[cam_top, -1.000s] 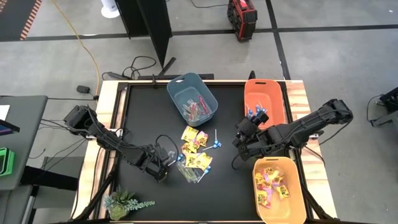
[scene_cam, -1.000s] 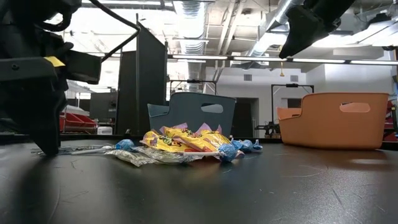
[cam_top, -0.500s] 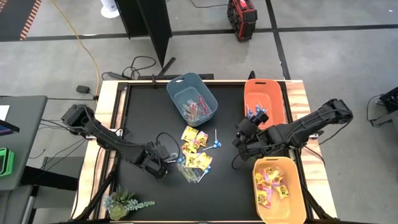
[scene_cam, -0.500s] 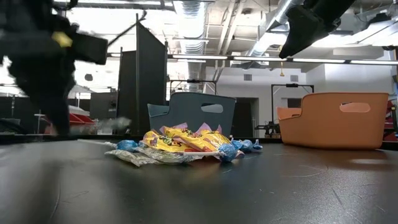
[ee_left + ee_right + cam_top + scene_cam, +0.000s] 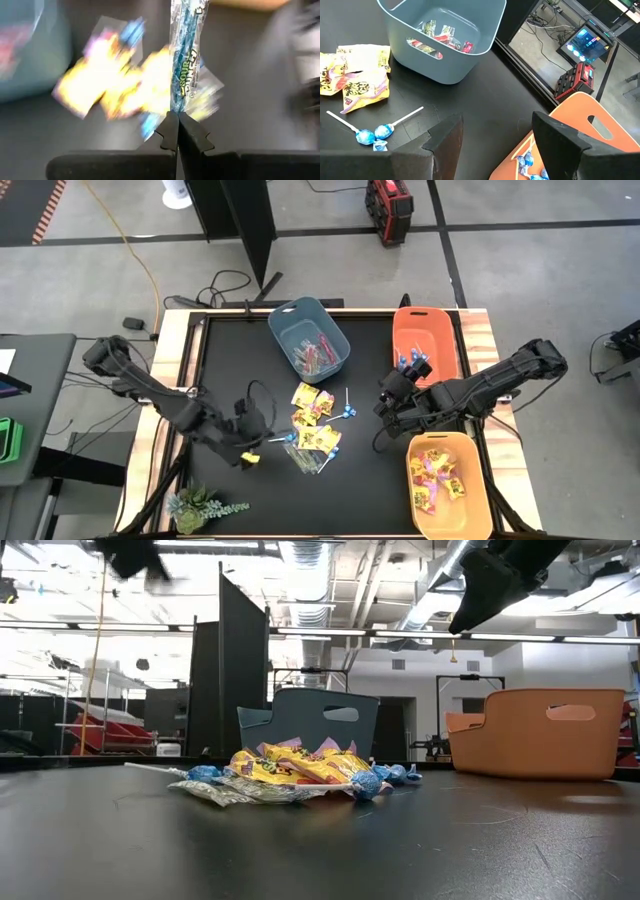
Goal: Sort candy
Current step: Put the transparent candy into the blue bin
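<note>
- High view: the left gripper is above the black worktop, just beside the candy pile in the middle. The right gripper waits near the orange bin. The blue-grey bin has some sweets in it, and the yellow bin has yellow packets.
- Low view: the candy pile lies on the worktop, in front of the blue-grey bin.
- Left wrist view: the left gripper is pressed together, pinching one end of a slim clear-wrapped stick with blue print.
- Right wrist view: the right gripper has its fingers spread and holds nothing. Two blue lollipops lie on the worktop.
</note>
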Motion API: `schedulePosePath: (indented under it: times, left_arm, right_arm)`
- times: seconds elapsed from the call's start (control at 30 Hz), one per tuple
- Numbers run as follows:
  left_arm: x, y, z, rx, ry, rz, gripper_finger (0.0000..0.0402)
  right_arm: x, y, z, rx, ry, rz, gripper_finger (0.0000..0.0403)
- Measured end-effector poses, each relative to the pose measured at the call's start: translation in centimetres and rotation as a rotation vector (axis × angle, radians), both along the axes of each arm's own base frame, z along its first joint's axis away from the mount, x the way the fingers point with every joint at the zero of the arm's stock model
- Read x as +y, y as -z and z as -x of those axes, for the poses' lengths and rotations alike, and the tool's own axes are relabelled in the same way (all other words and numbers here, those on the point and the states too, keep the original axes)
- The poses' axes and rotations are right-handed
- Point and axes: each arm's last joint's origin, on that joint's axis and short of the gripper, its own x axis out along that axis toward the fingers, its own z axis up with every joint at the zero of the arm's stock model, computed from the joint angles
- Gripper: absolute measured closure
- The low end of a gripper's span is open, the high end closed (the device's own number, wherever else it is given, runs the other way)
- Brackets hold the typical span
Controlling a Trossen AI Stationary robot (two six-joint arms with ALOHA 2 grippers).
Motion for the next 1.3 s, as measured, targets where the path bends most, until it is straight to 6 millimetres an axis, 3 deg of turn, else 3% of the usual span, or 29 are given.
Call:
schedulePosePath:
  times: [0.17,0.33,0.5,0.6,0.73,0.9,1.1,1.3]
  left_arm:
    - [-1.8,-4.5,1.0,-0.320,0.364,-0.080,0.0401]
    - [-3.1,-7.0,1.8,-0.541,0.662,-0.133,0.0401]
    - [-3.2,-6.9,1.8,-0.543,0.685,-0.141,0.0401]
    - [-2.4,-6.8,1.5,-0.518,0.524,-0.179,0.0401]
    - [0.1,-6.3,0.3,-0.454,0.186,-0.236,0.0401]
    - [4.3,-4.7,-2.7,-0.384,-0.144,-0.239,0.0401]
    - [11.6,-2.9,-5.8,-0.288,-0.405,-0.282,0.0401]
    - [18.1,-0.9,-6.8,-0.199,-0.521,-0.229,0.0399]
  right_arm:
    - [0.0,0.0,0.0,0.000,0.000,0.000,0.0149]
    - [0.0,0.0,0.0,0.001,0.000,0.000,0.0149]
    - [0.0,0.0,0.0,0.001,0.000,-0.001,0.0149]
    - [0.0,0.0,0.0,0.002,-0.001,-0.001,0.0149]
    - [0.0,0.0,0.0,0.003,0.000,0.000,0.0149]
    - [-0.1,-0.1,-0.3,-0.006,-0.008,0.001,0.0149]
    - [-0.1,-0.2,-0.7,-0.013,-0.026,0.006,0.0149]
    - [-0.1,-0.2,-0.7,-0.009,-0.028,0.006,0.0149]
